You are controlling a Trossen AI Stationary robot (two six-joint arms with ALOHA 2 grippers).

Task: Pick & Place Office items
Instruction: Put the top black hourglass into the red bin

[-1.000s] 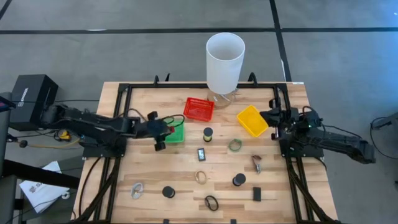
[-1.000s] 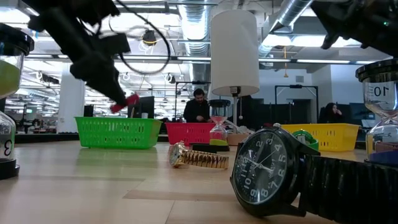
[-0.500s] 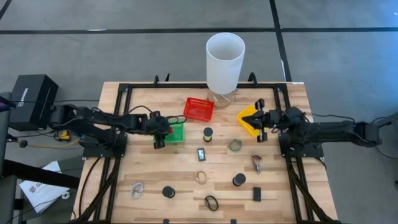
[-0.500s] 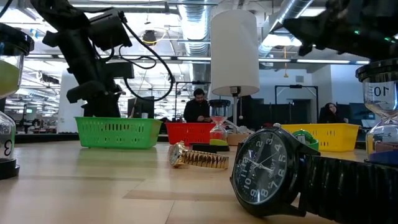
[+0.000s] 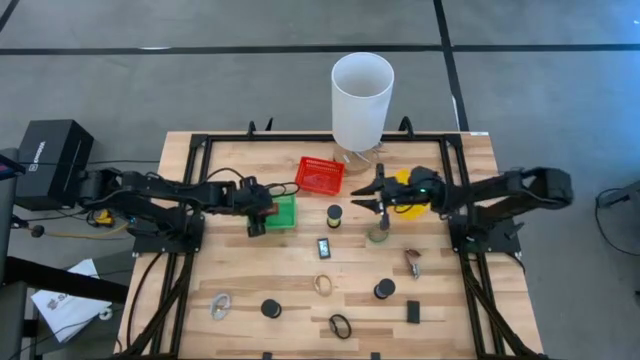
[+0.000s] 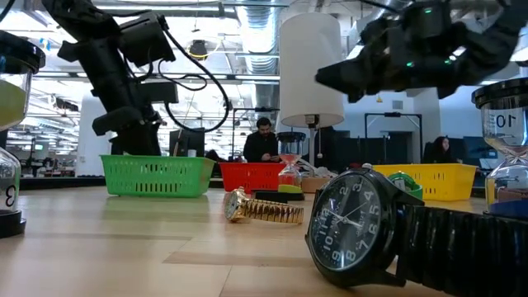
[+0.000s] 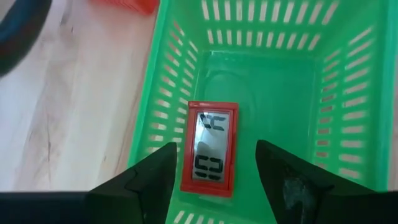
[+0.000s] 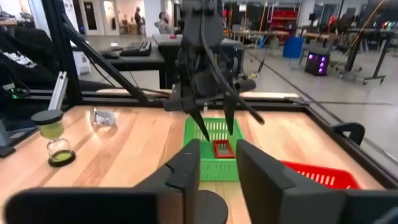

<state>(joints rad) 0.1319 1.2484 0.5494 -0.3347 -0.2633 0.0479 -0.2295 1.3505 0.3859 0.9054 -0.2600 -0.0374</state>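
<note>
Left wrist view gives us the step: the left tool [image 7: 214,171] hangs with fingers spread wide over the green basket [image 7: 348,118], and the red clock [image 7: 210,148] lies face up on the basket floor, so the drop looks done. Green basket sits near the surface's far edge, left of centre. Right tool [image 5: 374,197] is partly open and empty above the surface between the red basket [image 5: 320,175] and the yellow basket [image 5: 405,195]. A second ago it was shut and back at the right edge; the left tool still held the clock. Next we expect the right tool to descend on the hourglass left of the green band [image 5: 378,233].
</note>
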